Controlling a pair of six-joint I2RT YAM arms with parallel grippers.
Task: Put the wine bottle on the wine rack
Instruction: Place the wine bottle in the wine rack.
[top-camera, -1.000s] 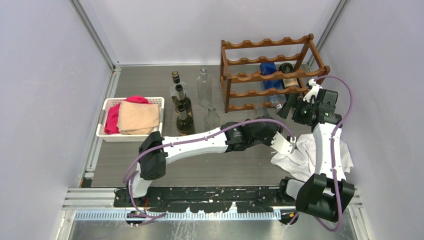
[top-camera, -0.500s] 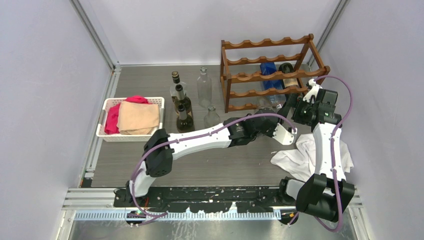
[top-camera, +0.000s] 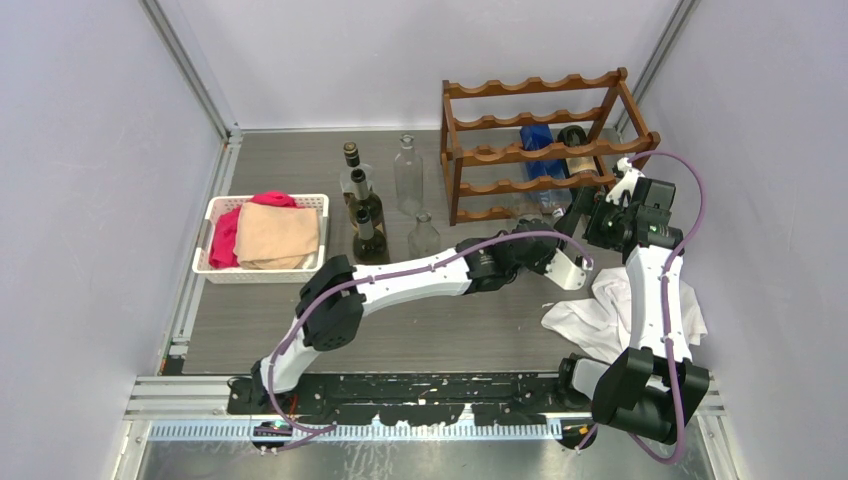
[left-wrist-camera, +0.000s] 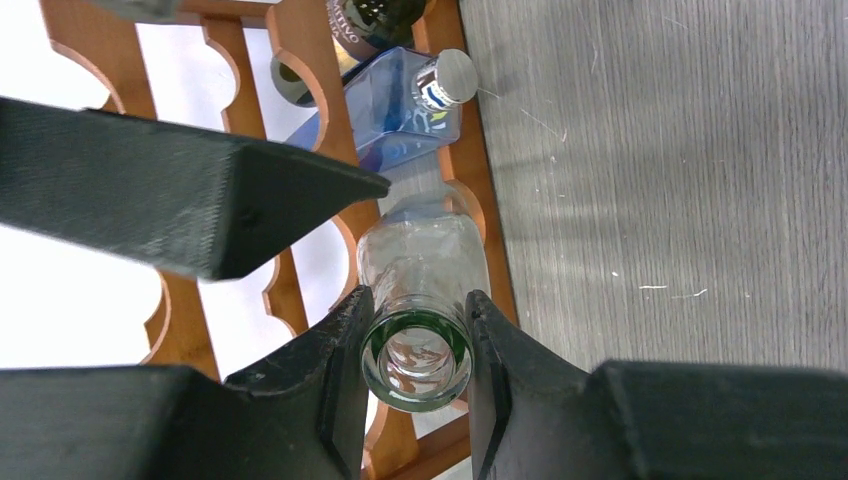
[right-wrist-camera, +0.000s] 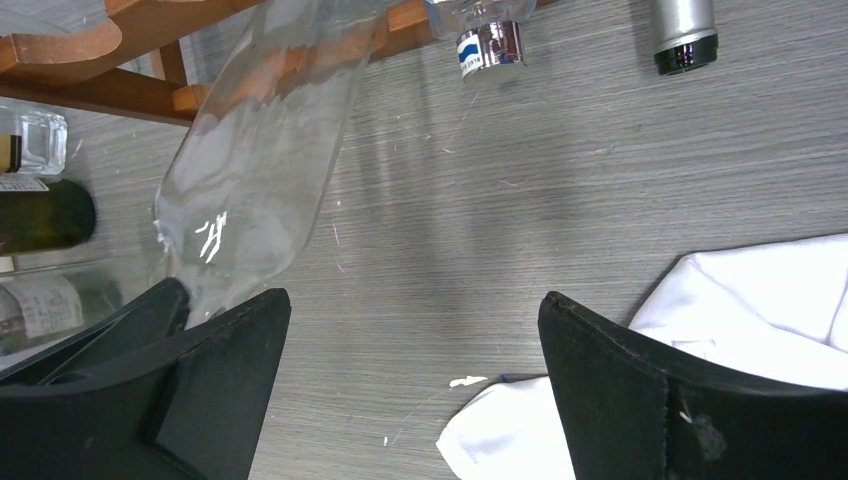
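In the overhead view the light is bright, even and diffuse, falling from above. The arms throw only soft, faint shadows on the grey table (top-camera: 450, 330), and everything is sharp. In the left wrist view the wall behind the wine rack (left-wrist-camera: 300, 60) is blown out to pure white. The left fingers (left-wrist-camera: 330, 400) loom dark, and the rim of the clear wine bottle (left-wrist-camera: 418, 260) is crisp. In the right wrist view a white glare spot sits on the bottle's glass, the white cloth (right-wrist-camera: 760, 310) is nearly overexposed, and the right fingers (right-wrist-camera: 640, 400) are almost featureless black.
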